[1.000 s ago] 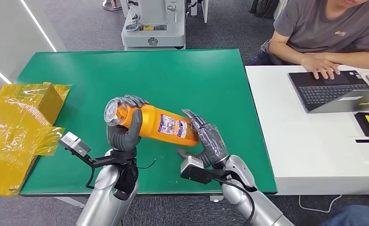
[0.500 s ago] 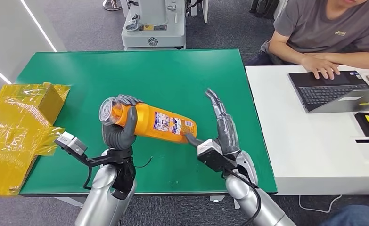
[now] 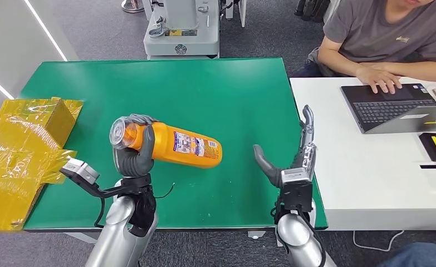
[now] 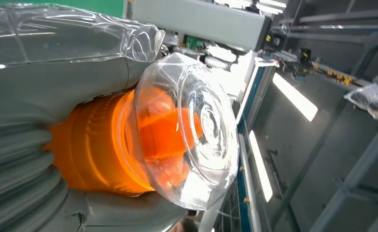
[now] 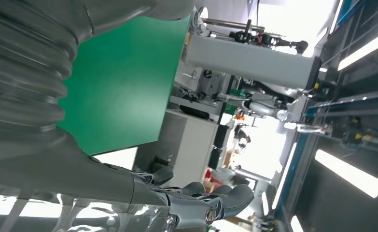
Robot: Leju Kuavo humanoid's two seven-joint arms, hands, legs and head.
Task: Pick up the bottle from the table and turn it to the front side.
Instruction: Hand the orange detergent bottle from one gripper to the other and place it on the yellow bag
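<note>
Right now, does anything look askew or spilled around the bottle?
No spill. The orange bottle lies sideways, held only at its clear-capped end by the left robot hand, its base sticking out unsupported over the green table. The right robot hand is open, apart from it.

I count: one bottle (image 3: 174, 146) | my two hands, left (image 3: 133, 157) and right (image 3: 291, 161) | one laptop (image 3: 396, 105) | two tables, green (image 3: 215, 89) and white (image 3: 366, 167)

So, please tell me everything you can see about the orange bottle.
The orange bottle looks like plastic, with a clear cap over its ribbed orange neck and a printed label along its side. It lies nearly level above the green table, cap toward the robot's left. The left hand grips it near the cap end; nothing else touches it.
</note>
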